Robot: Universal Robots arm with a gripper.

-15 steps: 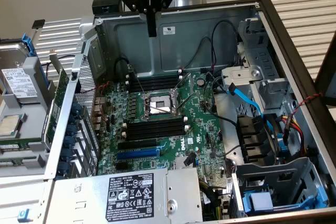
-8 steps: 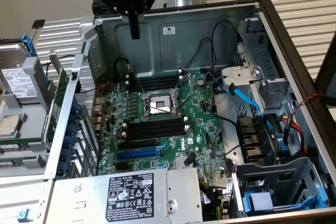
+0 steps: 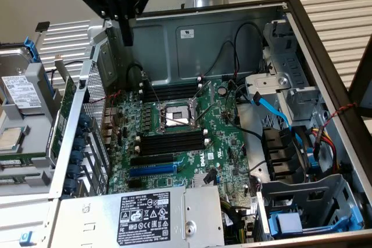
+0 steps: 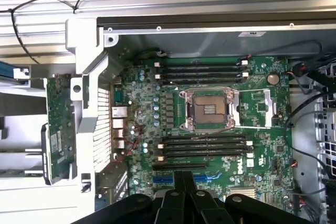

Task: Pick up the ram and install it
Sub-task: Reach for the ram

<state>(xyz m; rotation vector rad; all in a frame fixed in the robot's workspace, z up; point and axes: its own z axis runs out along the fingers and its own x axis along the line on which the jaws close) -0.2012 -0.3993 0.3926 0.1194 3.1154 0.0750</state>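
The ram (image 3: 63, 121) is a long green stick with a white sticker, standing on edge just outside the open computer case at the exterior view's left; it also appears in the wrist view (image 4: 58, 121). My gripper (image 3: 126, 38) hangs high above the motherboard, fingers together and holding nothing; its black fingers (image 4: 184, 182) point toward the motherboard (image 4: 262, 129). The motherboard (image 3: 226, 143) has two banks of long black memory slots (image 3: 171, 141) (image 4: 205, 146), one on each side of the CPU socket (image 3: 174, 118).
A hard drive (image 3: 20, 91) sits on a grey bracket outside the case at the exterior view's left. Inside the case are a power supply (image 3: 145, 216), a blue expansion slot (image 3: 152, 169), a blue cable (image 3: 273, 108), loose black wires and a fan (image 3: 285, 155).
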